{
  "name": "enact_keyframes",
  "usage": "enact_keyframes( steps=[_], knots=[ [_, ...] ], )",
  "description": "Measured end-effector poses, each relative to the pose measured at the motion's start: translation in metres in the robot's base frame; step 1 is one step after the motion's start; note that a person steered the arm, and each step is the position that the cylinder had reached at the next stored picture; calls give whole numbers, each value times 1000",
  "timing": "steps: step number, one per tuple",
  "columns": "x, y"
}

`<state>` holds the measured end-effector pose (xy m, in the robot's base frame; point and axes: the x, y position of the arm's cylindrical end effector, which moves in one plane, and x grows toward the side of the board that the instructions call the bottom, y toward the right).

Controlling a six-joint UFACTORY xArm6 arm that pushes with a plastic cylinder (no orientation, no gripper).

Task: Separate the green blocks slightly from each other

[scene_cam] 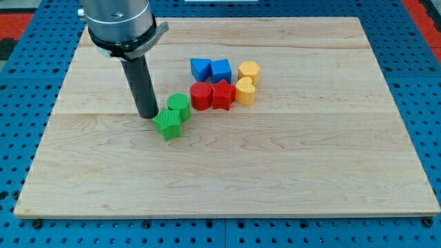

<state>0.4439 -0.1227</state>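
Note:
Two green blocks touch each other left of the board's middle: a green star-shaped block [167, 125] and, just above and right of it, a green cylinder [179, 105]. My tip [147, 115] stands on the board right at the star's upper left edge and left of the cylinder, touching or nearly touching the star.
To the right of the green pair sits a tight cluster: a red cylinder [201, 96], a red star [222, 94], two blue blocks [200, 68] [220, 70] and two yellow blocks [249, 71] [245, 90]. The wooden board [310, 158] lies on a blue perforated table.

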Motion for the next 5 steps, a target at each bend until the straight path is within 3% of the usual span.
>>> enact_keyframes(
  steps=[5],
  knots=[
    [19,21]
  ],
)
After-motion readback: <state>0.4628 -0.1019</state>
